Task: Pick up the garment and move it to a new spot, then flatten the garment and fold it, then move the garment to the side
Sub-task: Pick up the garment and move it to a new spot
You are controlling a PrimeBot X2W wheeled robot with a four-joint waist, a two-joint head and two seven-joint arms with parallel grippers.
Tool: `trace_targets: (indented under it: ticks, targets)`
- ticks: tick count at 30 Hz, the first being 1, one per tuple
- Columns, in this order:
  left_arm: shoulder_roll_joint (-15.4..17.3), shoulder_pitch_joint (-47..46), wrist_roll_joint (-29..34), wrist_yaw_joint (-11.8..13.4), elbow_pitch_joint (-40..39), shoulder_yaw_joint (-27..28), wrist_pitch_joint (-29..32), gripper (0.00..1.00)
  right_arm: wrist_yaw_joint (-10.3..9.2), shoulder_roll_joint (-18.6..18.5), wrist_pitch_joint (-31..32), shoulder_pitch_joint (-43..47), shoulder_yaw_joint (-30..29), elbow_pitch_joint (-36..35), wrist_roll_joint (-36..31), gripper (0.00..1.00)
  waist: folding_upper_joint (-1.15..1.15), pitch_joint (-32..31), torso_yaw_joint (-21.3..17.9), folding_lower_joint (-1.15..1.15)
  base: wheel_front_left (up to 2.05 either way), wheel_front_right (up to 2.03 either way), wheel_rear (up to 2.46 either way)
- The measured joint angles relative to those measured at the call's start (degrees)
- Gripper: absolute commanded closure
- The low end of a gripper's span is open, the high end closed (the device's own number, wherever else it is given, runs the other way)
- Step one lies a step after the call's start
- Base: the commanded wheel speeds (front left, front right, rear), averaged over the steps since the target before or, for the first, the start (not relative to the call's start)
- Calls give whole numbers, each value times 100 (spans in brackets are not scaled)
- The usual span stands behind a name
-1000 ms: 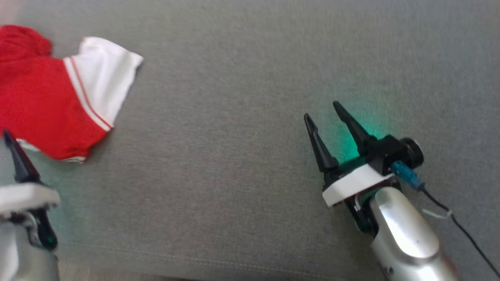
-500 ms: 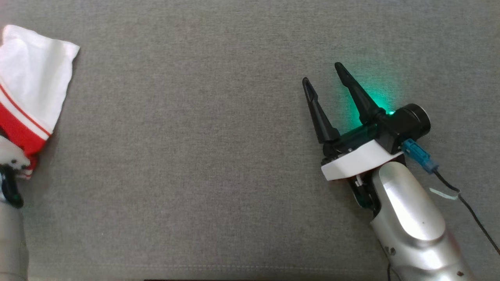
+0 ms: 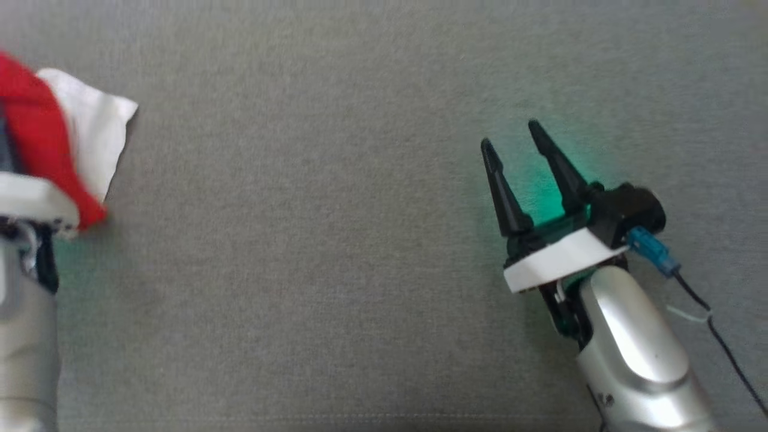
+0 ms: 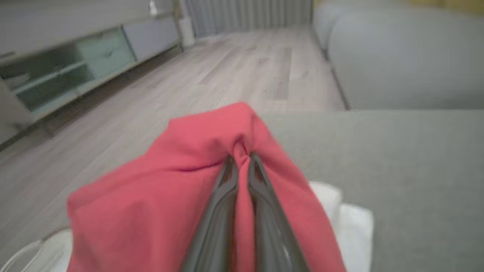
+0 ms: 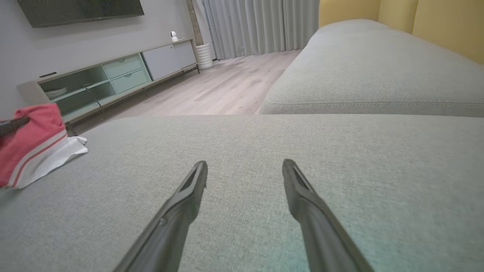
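The left fingers [image 4: 230, 170] are clamped together on a fold of the red-and-white garment [image 4: 151, 196], which is bunched at nine o'clock on the grey sofa cushion [image 3: 312, 240]. The right fingers [image 3: 503, 189] stand apart between two and three o'clock, well away from it.

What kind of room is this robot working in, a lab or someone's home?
Most likely a home living room. There is a grey fabric sofa, a low media cabinet below a dark wall-mounted screen, and long curtains reaching down to a pale wood floor.
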Motion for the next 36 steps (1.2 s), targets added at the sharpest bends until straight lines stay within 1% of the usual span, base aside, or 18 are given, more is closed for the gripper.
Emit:
trace_targets:
  ticks: [3, 7, 12, 13, 17, 20, 21, 22, 23, 27, 30, 34, 36]
  targets:
    - [-136, -119, 111, -67, -423, -404, -47, 100, 0, 1, 0, 134, 5, 20, 145, 0, 0, -217, -117, 0, 0, 0, 0]
    - [-570, -177, 125, -78, -992, -1012, -93, 100, 0, 3, 0, 207, -1, 70, 290, 0, 0, -444, -382, 0, 0, 0, 0]
    - [-1210, -182, -348, -119, -1539, -1880, -98, 100, 0, 4, 1, 402, 7, 127, 368, 0, 0, -642, -788, 0, 0, 0, 0]
    - [-1210, -182, -348, -119, -1539, -1880, -98, 100, 0, 4, 1, 402, 7, 127, 368, 0, 0, -642, -788, 0, 0, 0, 0]
    - [-1608, -189, -648, -120, -1796, -2636, -102, 100, 0, 5, 1, 460, 15, 170, 430, 0, 0, -739, -1094, 0, 0, 0, 0]
    - [-1736, -182, -838, -119, -1747, -3004, -148, 100, 0, 7, 1, 495, 44, 185, 523, 0, 0, -795, -1281, 0, 0, 0, 0]
    - [-1747, -179, -856, -115, -1663, -3109, -149, 93, 0, 7, 1, 498, 58, 191, 557, 0, 0, -816, -1332, 0, 0, 0, 0]
    - [-1755, -163, -868, -110, -1549, -3204, -149, 12, 0, 7, 1, 498, 64, 196, 583, 0, 0, -839, -1374, 0, 0, 0, 0]
    - [-1761, -118, -966, -67, -1422, -3222, -149, 0, 0, 8, 1, 498, 78, 201, 617, 0, 0, -861, -1409, 0, 0, 0, 0]
    - [-1769, 258, -1260, 179, -1065, -3338, -166, 0, 0, 9, 1, 505, 116, 231, 673, 0, 0, -931, -1460, -1, 0, 0, 0]
    - [-1768, 553, -1255, 386, -1076, -3222, -165, 0, 0, 11, 1, 509, 27, 250, 672, 0, 0, -961, -1389, 0, 0, 0, 0]
    - [-1677, 1059, -1128, 603, -1462, -2729, -166, 0, 0, 14, 1, 528, -149, 293, 670, 0, 0, -1060, -1259, 0, 0, 0, 0]
    - [-1501, 1874, -895, 846, -2040, -2094, -166, 0, 0, 15, 1, 683, -338, 328, 655, 0, 0, -1241, -1131, 0, 0, 0, 0]
